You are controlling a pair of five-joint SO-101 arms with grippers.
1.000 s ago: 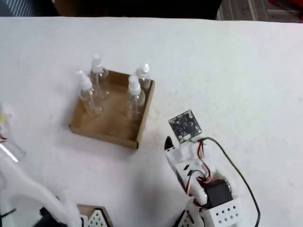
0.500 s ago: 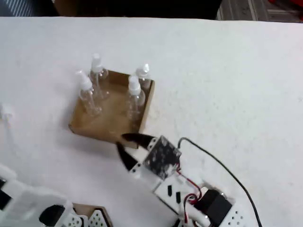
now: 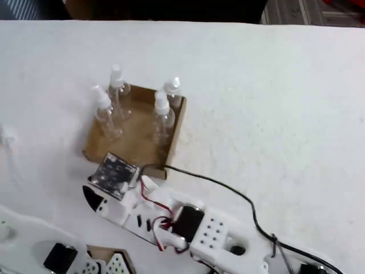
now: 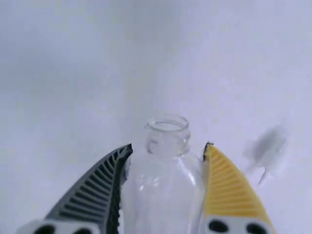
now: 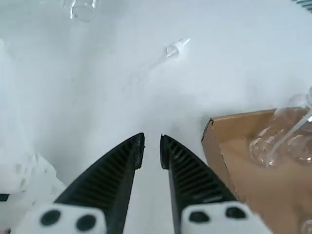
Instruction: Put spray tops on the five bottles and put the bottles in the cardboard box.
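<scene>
Several clear bottles with white spray tops (image 3: 162, 117) stand upright in the cardboard box (image 3: 177, 132). My left gripper (image 4: 168, 146) is shut on a clear bottle (image 4: 163, 190) with a bare neck, grey finger on one side and yellow on the other. A loose spray top (image 4: 265, 148) lies on the table just beyond it. My right gripper (image 3: 91, 197) hovers low by the box's near left corner. In the right wrist view the right gripper (image 5: 152, 139) has a narrow gap between its black fingers and holds nothing. Ahead of it lie the spray top (image 5: 175, 48) and the bare bottle's mouth (image 5: 83, 9).
The right arm (image 3: 194, 225) lies across the table in front of the box, its cable (image 3: 228, 191) trailing to the right. The left arm's white body (image 3: 23, 240) sits at the near left corner. The box's corner (image 5: 214, 139) is close beside the right fingers.
The right arm has swung left, from right of the box across its front to the near left corner, and its jaws have narrowed. The left arm has shifted at the near left.
</scene>
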